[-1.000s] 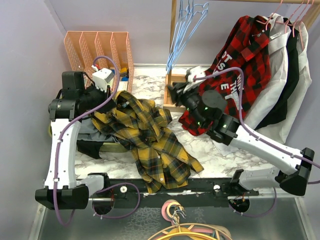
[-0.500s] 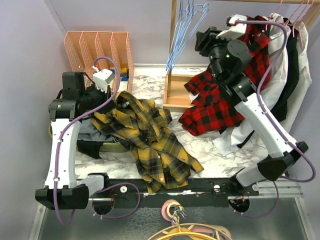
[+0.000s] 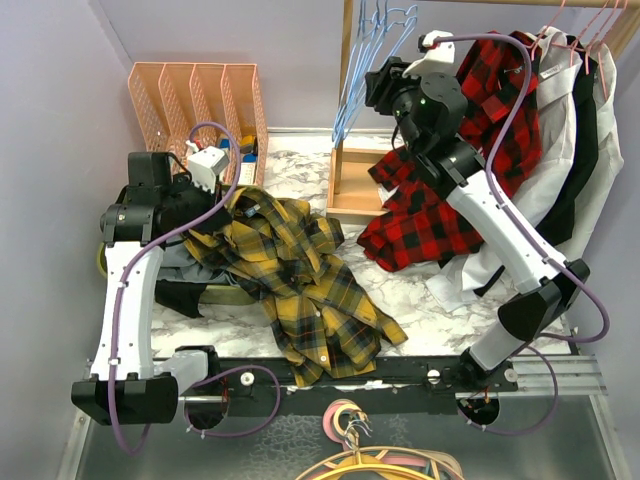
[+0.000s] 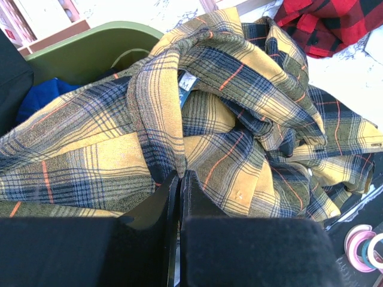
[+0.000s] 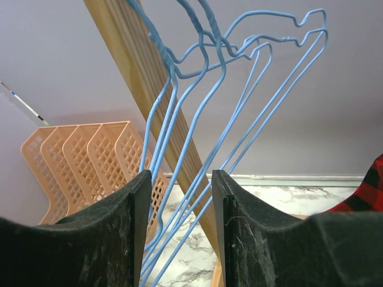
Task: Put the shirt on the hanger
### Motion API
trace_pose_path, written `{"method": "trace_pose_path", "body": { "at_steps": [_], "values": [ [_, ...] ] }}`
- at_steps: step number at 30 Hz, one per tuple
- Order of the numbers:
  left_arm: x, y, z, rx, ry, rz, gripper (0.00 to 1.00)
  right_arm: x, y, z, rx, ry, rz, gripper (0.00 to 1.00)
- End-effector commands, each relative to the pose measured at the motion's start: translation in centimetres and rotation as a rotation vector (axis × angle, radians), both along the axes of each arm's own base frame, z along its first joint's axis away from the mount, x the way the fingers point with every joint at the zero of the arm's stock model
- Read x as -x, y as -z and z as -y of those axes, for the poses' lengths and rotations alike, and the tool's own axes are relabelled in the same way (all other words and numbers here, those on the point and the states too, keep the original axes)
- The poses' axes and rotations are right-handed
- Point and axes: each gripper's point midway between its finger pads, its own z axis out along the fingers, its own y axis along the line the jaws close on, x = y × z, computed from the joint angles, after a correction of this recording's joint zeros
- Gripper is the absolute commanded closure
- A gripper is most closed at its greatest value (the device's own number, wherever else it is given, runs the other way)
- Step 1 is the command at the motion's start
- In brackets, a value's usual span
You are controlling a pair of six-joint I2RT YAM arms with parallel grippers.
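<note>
The mustard and dark plaid shirt [image 3: 300,270] lies crumpled on the marble table, spreading from the left arm toward the front edge. My left gripper [image 3: 213,198] is at the shirt's upper left edge. In the left wrist view it [image 4: 179,174] is shut on a fold of the shirt [image 4: 239,119]. Several light-blue wire hangers [image 3: 365,60] hang on the rail at the top centre. My right gripper [image 3: 378,85] is raised beside them. In the right wrist view it [image 5: 179,179] is open, and wires of the blue hangers [image 5: 197,119] are ahead of its fingertips.
An orange mesh file rack [image 3: 195,100] stands at the back left. A wooden box [image 3: 350,185] and slanted wooden post [image 5: 143,78] are behind the hangers. A red-and-black plaid shirt [image 3: 440,190] and white and black garments [image 3: 575,120] hang at the right. A green bin [image 4: 90,51] sits under the shirt's left side.
My right arm has lifted from the table by the red shirt up to the blue hangers, then shifted left toward them. The left arm has hardly moved.
</note>
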Motion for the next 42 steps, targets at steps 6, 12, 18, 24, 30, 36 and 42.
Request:
{"method": "trace_pose_path", "body": {
  "at_steps": [6, 12, 18, 24, 30, 36, 42],
  "values": [
    [0.1, 0.2, -0.6, -0.016, -0.019, 0.025, 1.0, -1.1, 1.2, -1.4, 0.008, -0.038, -0.022, 0.55],
    [0.2, 0.3, -0.6, -0.013, -0.019, 0.017, 1.0, -1.9, 2.3, -2.0, 0.02, -0.046, -0.04, 0.55],
    [0.2, 0.2, -0.6, -0.014, -0.022, 0.022, 1.0, -2.6, 3.3, -2.5, 0.035, -0.049, -0.06, 0.55],
    [0.2, 0.2, -0.6, -0.012, -0.023, 0.02, 1.0, -3.0, 4.1, -1.8, 0.055, -0.004, -0.099, 0.55],
    [0.0, 0.3, -0.6, -0.009, -0.019, 0.017, 1.0, -3.2, 4.9, -0.2, 0.115, 0.08, -0.132, 0.55],
    [0.0, 0.4, -0.5, -0.004, -0.017, 0.009, 1.0, -3.6, 6.1, 0.9, 0.193, 0.14, -0.164, 0.54],
    [-0.1, 0.3, -0.5, -0.004, -0.018, 0.012, 1.0, -3.6, 6.5, 2.0, 0.267, 0.189, -0.179, 0.49]
  ]
}}
